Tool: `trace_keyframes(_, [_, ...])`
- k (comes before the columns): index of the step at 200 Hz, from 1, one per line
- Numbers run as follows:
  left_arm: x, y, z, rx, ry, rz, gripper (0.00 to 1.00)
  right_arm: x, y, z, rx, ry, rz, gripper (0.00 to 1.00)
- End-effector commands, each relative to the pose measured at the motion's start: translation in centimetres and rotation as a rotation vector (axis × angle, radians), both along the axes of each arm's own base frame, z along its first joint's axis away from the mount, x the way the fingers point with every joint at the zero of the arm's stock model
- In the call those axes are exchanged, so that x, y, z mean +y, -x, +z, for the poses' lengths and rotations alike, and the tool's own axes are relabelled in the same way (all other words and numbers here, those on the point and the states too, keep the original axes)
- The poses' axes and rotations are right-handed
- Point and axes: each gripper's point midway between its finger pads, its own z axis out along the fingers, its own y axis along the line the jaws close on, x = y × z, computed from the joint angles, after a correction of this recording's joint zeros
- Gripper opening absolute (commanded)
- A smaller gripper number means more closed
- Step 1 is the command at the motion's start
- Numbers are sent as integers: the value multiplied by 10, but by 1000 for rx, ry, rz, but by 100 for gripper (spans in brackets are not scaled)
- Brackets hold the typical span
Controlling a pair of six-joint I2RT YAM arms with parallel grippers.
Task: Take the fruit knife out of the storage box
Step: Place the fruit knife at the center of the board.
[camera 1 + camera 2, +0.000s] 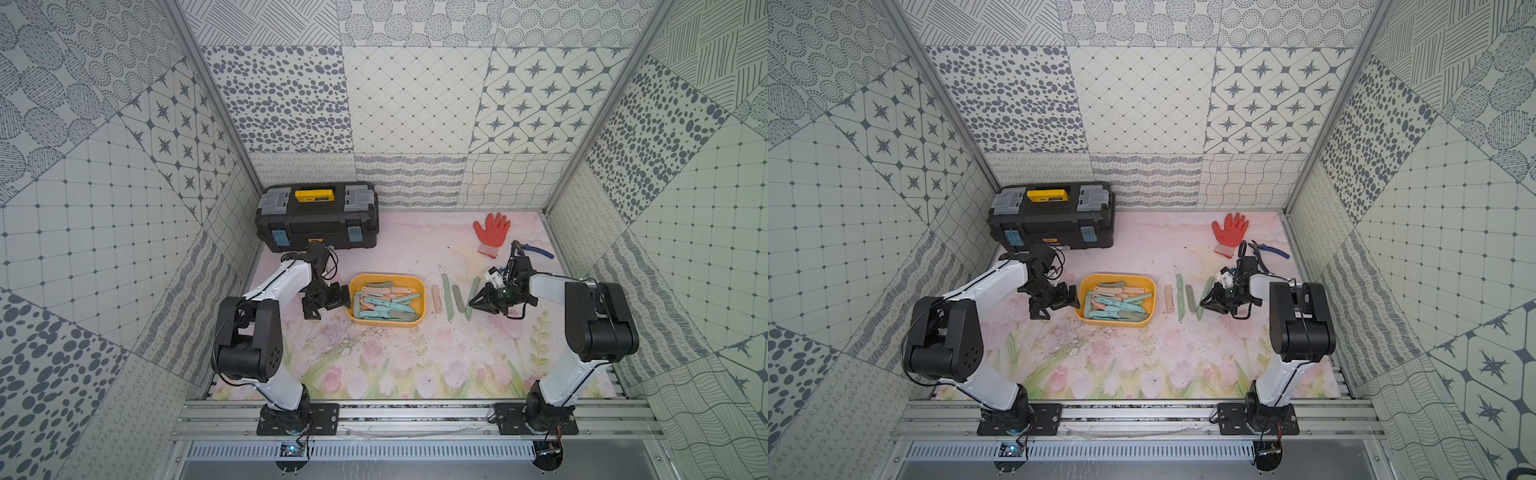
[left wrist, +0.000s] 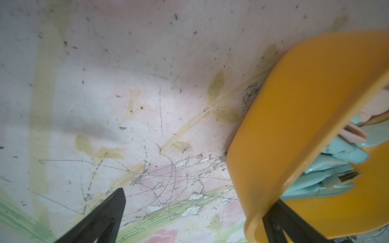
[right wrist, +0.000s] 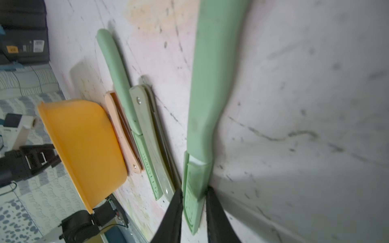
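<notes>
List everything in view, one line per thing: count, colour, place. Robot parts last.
storage box: one, yellow, middle of the mat
knives in the box: a heap, too tangled to count; blue, pink, green; inside the storage box
knives on the mat: four; one pink, three green; in a row beside the box, right-arm side
toolbox: one, black with yellow handle, far left corner
glove: one, orange-red, far right
pliers: one, blue-handled, beside the glove
mat: one, pink floral, under everything
left gripper: black, open, straddling the box's end wall
right gripper: black, jaws flanking the outermost green knife's end
</notes>
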Motion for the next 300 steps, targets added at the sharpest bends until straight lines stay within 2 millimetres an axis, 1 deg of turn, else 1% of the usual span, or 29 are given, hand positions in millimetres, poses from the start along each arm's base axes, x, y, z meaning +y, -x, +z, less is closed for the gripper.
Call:
trace_keyframes(1, [4, 0, 4, -3, -11, 17, 98, -8, 5, -2, 10, 49, -15, 29])
trace_keyframes(23, [4, 0, 4, -3, -11, 18, 98, -9, 1, 9, -20, 59, -25, 30])
trace_keyframes(40, [4, -1, 5, -6, -10, 17, 98, -15, -4, 17, -51, 91, -50, 31])
trace_keyframes(55, [4, -1, 5, -8, -8, 17, 98, -21, -10, 22, -76, 127, -75, 35])
trace_keyframes(77, [3, -2, 5, -8, -5, 17, 98, -21, -20, 26, -93, 130, -87, 36])
trace_keyframes(93, [3, -2, 5, -6, -6, 17, 98, -17, -23, 25, -83, 129, -80, 35])
trace_keyframes(132, [4, -1, 4, -4, -11, 17, 98, -6, -23, 13, -52, 175, -40, 35])
trace_keyframes(148, [4, -1, 4, -4, -11, 18, 98, -7, -25, 11, -52, 194, -40, 35])
trace_keyframes(168, [4, -1, 4, -4, -10, 19, 98, -11, -29, 10, -53, 222, -51, 37])
trace_keyframes(190, [4, -1, 4, -3, -10, 18, 98, -11, -33, 11, -53, 226, -53, 39])
trace_keyframes(207, [4, -2, 4, -4, -10, 18, 98, -8, -37, 11, -57, 229, -48, 40])
trace_keyframes(251, [4, -1, 4, -4, -12, 18, 98, 0, -47, 4, -53, 242, -32, 47])
trace_keyframes(300, [4, -2, 4, -4, -12, 18, 98, 6, -59, 1, -57, 236, -25, 47])
